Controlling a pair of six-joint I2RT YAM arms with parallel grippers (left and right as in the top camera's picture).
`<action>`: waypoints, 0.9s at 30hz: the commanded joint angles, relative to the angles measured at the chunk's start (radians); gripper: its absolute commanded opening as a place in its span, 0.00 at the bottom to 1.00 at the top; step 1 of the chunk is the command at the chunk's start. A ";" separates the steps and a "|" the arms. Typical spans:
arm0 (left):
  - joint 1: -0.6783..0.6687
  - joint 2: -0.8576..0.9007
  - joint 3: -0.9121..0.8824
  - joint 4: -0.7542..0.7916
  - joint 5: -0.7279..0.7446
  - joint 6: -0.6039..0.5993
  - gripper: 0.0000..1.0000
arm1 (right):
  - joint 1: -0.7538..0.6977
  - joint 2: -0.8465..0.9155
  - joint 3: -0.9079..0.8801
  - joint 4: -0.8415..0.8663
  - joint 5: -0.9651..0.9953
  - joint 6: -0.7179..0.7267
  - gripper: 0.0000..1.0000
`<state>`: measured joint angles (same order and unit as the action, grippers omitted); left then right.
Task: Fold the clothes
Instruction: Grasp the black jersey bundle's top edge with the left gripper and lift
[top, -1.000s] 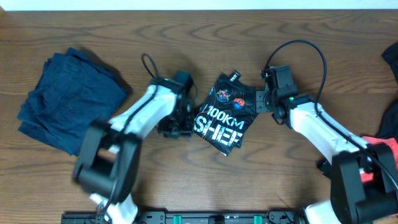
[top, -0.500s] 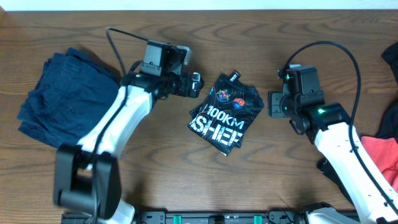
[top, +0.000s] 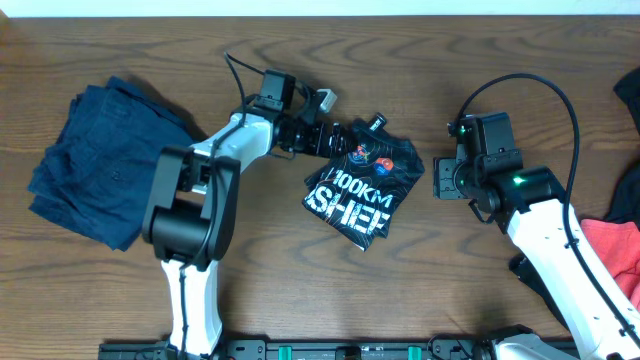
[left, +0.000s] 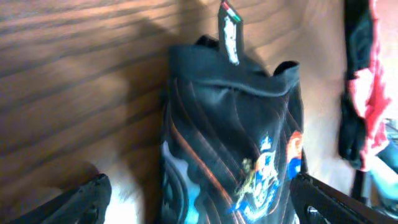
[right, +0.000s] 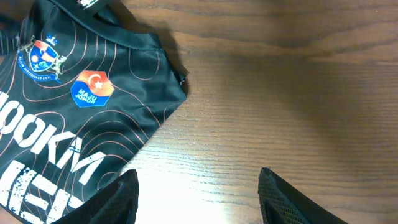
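Table (top: 300, 270) — jersey (top: 365, 182) seemingly beside left claw (top: 332, 139)

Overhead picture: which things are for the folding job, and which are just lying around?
For folding:
black "100KM" jersey
navy garment
coral-red garment

Just there:
wooden table
black cable looping off the right arm

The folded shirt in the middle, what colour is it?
The shirt is black with thin orange lines and white letters, clearest in the right wrist view.
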<state>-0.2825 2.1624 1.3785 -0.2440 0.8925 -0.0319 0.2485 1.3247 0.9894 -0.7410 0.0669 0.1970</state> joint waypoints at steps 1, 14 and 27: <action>-0.015 0.076 0.012 0.001 0.109 -0.027 0.94 | -0.010 -0.014 0.013 -0.003 0.000 -0.011 0.60; -0.129 0.185 0.012 0.019 0.034 -0.072 0.45 | -0.010 -0.014 0.013 -0.004 0.000 -0.011 0.59; -0.034 0.047 0.050 0.028 0.003 -0.105 0.06 | -0.010 -0.014 0.013 -0.005 0.006 -0.011 0.59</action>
<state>-0.3840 2.2807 1.4216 -0.2100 1.0080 -0.1322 0.2485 1.3247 0.9894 -0.7437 0.0669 0.1970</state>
